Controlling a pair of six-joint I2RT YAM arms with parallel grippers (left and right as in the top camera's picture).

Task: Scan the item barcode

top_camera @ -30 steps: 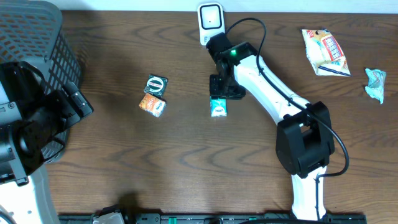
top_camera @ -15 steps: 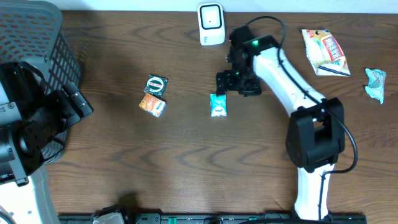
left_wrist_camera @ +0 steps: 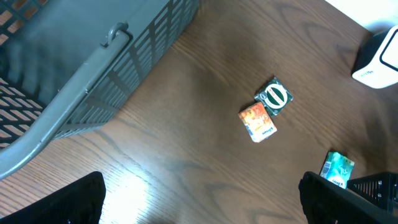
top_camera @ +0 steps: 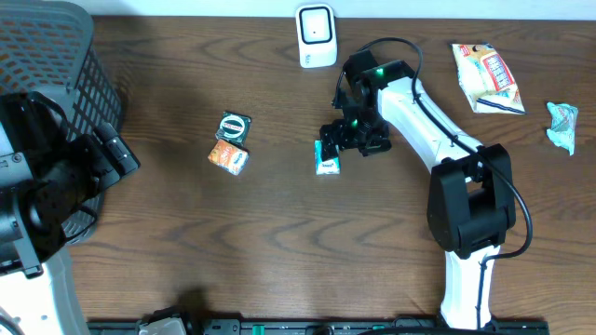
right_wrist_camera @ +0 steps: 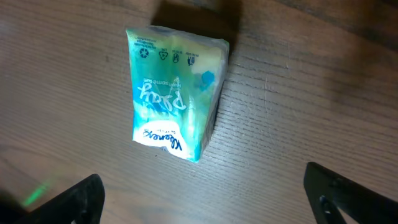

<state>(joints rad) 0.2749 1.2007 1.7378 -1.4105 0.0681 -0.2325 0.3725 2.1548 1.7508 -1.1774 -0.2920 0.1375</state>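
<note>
A brown wooden table (top_camera: pixel 279 233) seen from above, with a grey basket (top_camera: pixel 56 56) at its left end and a white scanner (top_camera: pixel 316 35) at the far edge. The left gripper (top_camera: pixel 119 155) sits beside the basket, well apart from the action, its fingers spread and empty. The right gripper (right_wrist_camera: pixel 205 202) is much nearer the teal tissue packet (right_wrist_camera: pixel 174 93), which lies flat on the table just ahead of it. The packet's long axis points away from the gripper, crossways to the gap. The fingers (right_wrist_camera: pixel 74 202) are spread wide, touching nothing.
</note>
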